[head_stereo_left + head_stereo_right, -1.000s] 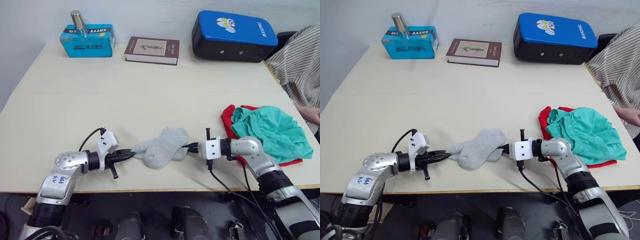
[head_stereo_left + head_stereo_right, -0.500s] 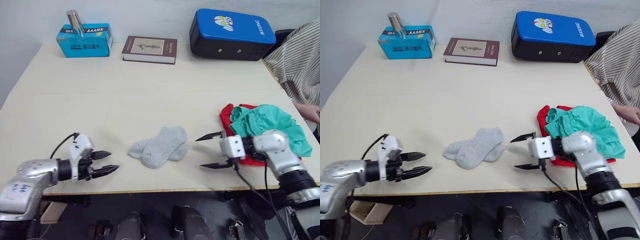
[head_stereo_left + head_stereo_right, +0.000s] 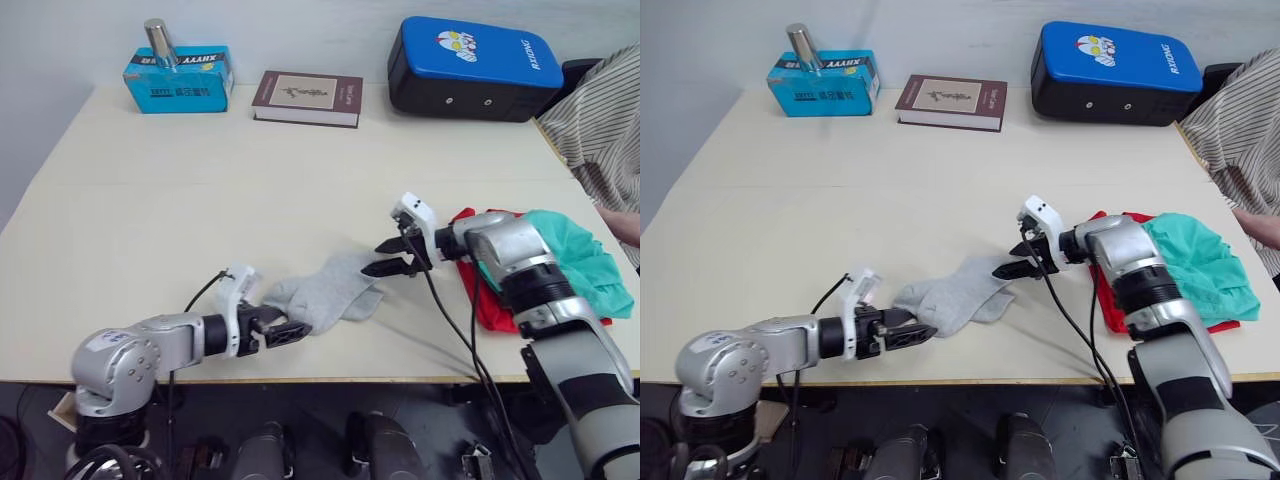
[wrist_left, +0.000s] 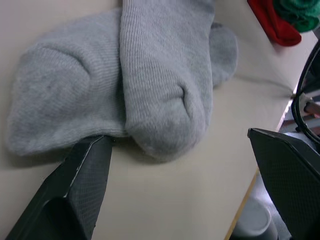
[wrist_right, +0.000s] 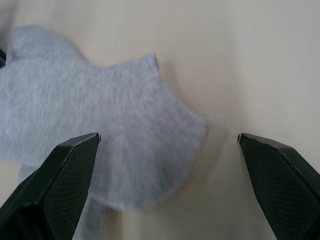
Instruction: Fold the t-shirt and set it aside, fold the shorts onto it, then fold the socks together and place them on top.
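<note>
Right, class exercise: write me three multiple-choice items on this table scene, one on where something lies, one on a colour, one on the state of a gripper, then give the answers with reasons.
1. Where do the socks lie?
A. between the two grippers
B. on the book
C. on the shorts

2. What colour are the shorts on the t-shirt?
A. yellow
B. teal-green
C. black

3. How is the right gripper?
A. shut on the socks
B. shut on the t-shirt
C. open

Answers:
1 A, the left gripper is at one end and the right gripper at the other.
2 B, green cloth lies over red.
3 C, its fingers stand apart around the sock's end.
</note>
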`<action>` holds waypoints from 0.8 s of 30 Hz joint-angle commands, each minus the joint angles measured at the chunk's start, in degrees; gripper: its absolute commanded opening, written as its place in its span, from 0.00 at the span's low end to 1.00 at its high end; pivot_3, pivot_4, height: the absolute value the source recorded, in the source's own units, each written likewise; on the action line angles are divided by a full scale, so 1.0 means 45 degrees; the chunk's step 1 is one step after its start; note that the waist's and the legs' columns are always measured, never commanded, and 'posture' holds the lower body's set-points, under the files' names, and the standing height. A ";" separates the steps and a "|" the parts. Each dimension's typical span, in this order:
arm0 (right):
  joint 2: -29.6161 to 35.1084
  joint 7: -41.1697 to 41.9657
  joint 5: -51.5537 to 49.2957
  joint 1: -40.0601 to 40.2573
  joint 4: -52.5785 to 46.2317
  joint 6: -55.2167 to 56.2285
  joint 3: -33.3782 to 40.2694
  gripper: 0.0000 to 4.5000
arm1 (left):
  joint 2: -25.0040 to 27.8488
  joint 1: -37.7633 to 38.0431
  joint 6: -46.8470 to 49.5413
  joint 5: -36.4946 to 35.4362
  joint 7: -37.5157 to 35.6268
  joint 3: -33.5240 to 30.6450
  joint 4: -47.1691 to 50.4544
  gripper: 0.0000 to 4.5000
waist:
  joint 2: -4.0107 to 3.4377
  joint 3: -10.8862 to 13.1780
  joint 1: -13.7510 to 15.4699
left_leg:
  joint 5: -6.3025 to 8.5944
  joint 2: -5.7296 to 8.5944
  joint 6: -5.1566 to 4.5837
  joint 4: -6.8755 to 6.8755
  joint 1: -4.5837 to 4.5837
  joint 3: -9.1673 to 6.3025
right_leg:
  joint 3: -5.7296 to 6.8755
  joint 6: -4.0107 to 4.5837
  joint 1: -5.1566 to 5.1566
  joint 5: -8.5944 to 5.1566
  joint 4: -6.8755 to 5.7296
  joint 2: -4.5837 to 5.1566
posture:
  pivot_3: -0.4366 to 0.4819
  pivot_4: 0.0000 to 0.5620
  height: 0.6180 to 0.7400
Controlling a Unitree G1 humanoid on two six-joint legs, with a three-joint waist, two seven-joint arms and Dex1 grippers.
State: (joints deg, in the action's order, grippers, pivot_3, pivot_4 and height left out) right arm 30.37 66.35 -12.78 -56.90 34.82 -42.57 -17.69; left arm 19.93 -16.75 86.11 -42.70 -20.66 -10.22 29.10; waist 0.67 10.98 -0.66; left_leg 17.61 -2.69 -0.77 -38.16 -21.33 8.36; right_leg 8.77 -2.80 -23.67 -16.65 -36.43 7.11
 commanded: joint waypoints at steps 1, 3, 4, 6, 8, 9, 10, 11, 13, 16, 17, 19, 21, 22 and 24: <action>-0.0302 0.0120 0.0315 -0.0283 0.0477 0.0208 0.0071 0.91 | -0.0275 0.0094 0.0774 0.0261 0.0683 0.0438 0.0269 0.96 | 0.0002 -0.0002 0.0034 | 0.0000 0.0001 -0.0002 -0.0001 0.0002 0.0001 | -0.0001 -0.0007 0.0006 0.0004 0.0006 0.0002 | 0.48 0.27 1.00; -0.0545 -0.0007 0.0417 -0.0375 0.0726 0.0278 0.0230 0.80 | -0.0278 0.0179 0.0833 0.0377 0.0860 0.0549 0.0385 0.86 | 0.0005 -0.0003 0.0018 | 0.0001 0.0000 -0.0001 0.0000 0.0008 0.0002 | -0.0003 -0.0010 0.0010 0.0006 0.0008 0.0001 | 0.48 0.27 1.00; -0.0619 0.0001 0.0502 -0.0367 0.0771 0.0518 0.0251 0.73 | -0.0279 0.0204 0.0759 0.0372 0.0850 0.0578 0.0422 0.80 | 0.0005 -0.0003 0.0012 | 0.0003 -0.0004 0.0003 0.0002 0.0009 0.0002 | -0.0003 -0.0010 0.0009 0.0006 0.0008 -0.0002 | 0.48 0.27 1.00; -0.0694 0.0035 0.0632 -0.0322 0.0764 0.0729 0.0258 0.59 | -0.0300 0.0243 0.0642 0.0396 0.0850 0.0539 0.0413 0.67 | 0.0005 -0.0003 -0.0002 | 0.0003 -0.0006 0.0008 0.0006 0.0011 0.0003 | -0.0003 -0.0010 0.0006 0.0005 0.0007 -0.0005 | 0.48 0.27 1.00; -0.0693 0.0224 0.0668 -0.0246 0.0649 0.0738 0.0250 0.42 | -0.0192 0.0277 0.0483 0.0512 0.0848 0.0558 0.0313 0.52 | 0.0005 -0.0003 -0.0025 | 0.0004 -0.0007 0.0010 0.0009 0.0007 0.0003 | -0.0003 -0.0010 0.0004 0.0005 0.0012 -0.0008 | 0.48 0.27 1.00; -0.0676 0.0305 0.0675 -0.0192 0.0547 0.0681 0.0255 0.35 | -0.0155 0.0295 0.0459 0.0522 0.0807 0.0535 0.0280 0.44 | 0.0005 -0.0003 -0.0035 | 0.0004 -0.0008 0.0011 0.0011 0.0004 0.0004 | -0.0003 -0.0010 0.0002 0.0005 0.0017 -0.0008 | 0.48 0.27 1.00; -0.0652 0.0374 0.0691 -0.0136 0.0451 0.0655 0.0278 0.27 | -0.0135 0.0293 0.0422 0.0519 0.0759 0.0508 0.0248 0.37 | 0.0005 -0.0003 -0.0045 | 0.0004 -0.0008 0.0011 0.0012 0.0000 0.0004 | -0.0003 -0.0010 -0.0001 0.0005 0.0019 -0.0009 | 0.48 0.27 1.00; -0.0637 0.0408 0.0708 -0.0082 0.0363 0.0638 0.0311 0.19 | -0.0147 0.0304 0.0403 0.0506 0.0732 0.0460 0.0238 0.30 | 0.0005 -0.0003 -0.0058 | 0.0004 -0.0008 0.0011 0.0013 -0.0002 0.0004 | -0.0002 -0.0010 -0.0001 0.0005 0.0023 -0.0009 | 0.48 0.27 1.00; -0.0606 0.0435 0.0721 -0.0004 0.0237 0.0655 0.0400 0.04 | -0.0132 0.0309 0.0401 0.0450 0.0663 0.0406 0.0247 0.16 | 0.0005 -0.0003 -0.0068 | 0.0004 -0.0008 0.0011 0.0013 -0.0006 0.0004 | -0.0002 -0.0010 -0.0002 0.0006 0.0029 -0.0008 | 0.48 0.27 1.00; -0.0422 0.0618 0.0384 0.0239 -0.0446 0.0790 0.0812 0.00 | -0.0156 0.0248 0.0315 0.0193 0.0413 0.0040 0.0334 0.00 | 0.0005 -0.0002 -0.0095 | 0.0004 -0.0010 0.0011 0.0014 -0.0011 0.0002 | 0.0001 -0.0010 -0.0004 0.0006 0.0035 -0.0009 | 0.48 0.27 1.00; -0.0339 0.0672 0.0263 0.0364 -0.0791 0.0877 0.1001 0.00 | -0.0103 0.0246 0.0269 0.0001 0.0194 -0.0131 0.0406 0.00 | 0.0005 -0.0002 -0.0103 | 0.0004 -0.0011 0.0011 0.0013 -0.0017 0.0001 | 0.0003 -0.0010 -0.0007 0.0006 0.0037 -0.0010 | 0.48 0.27 1.00; -0.0110 0.0839 -0.0065 0.0565 -0.1507 0.0667 0.1413 0.00 | 0.0260 0.0378 -0.0065 -0.0645 -0.0728 -0.0412 0.0628 0.00 | 0.0005 -0.0001 -0.0138 | 0.0005 -0.0011 0.0011 0.0014 -0.0025 0.0000 | 0.0005 -0.0010 -0.0015 0.0005 0.0037 -0.0010 | 0.48 0.27 1.00; 0.0188 0.0963 -0.0481 0.0813 -0.2344 0.0298 0.1845 0.00 | 0.0827 0.0580 -0.0545 -0.1046 -0.1509 -0.0741 0.0685 0.00 | 0.0003 0.0000 -0.0174 | 0.0005 -0.0013 0.0014 0.0016 -0.0035 0.0001 | 0.0006 -0.0010 -0.0025 0.0006 0.0040 -0.0011 | 0.48 0.27 1.00; 0.0415 0.0973 -0.0661 0.0961 -0.2789 0.0043 0.2037 0.00 | 0.1303 0.0681 -0.0780 -0.1236 -0.1995 -0.0931 0.0609 0.00 | 0.0003 0.0000 -0.0185 | 0.0006 -0.0013 0.0014 0.0018 -0.0035 0.0000 | 0.0006 -0.0010 -0.0025 0.0006 0.0043 -0.0012 | 0.48 0.27 1.00; 0.0686 0.0900 -0.0888 0.1191 -0.3407 -0.0311 0.2250 0.00 | 0.1961 0.0858 -0.1162 -0.1518 -0.2612 -0.1095 0.0491 0.00 | 0.0002 0.0000 -0.0217 | 0.0011 -0.0025 0.0024 0.0021 -0.0034 0.0000 | 0.0005 -0.0010 -0.0025 0.0005 0.0057 -0.0026 | 0.48 0.27 1.00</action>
State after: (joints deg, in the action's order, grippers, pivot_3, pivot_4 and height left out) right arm 32.71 70.23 -14.91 -51.92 22.67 -42.84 -9.54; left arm 27.73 -13.37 82.69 -47.62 -29.66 -13.78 30.55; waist 0.68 10.98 -1.64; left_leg 17.67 -2.83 -0.64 -38.06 -21.48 8.36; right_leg 8.79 -2.85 -23.78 -16.63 -36.15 6.96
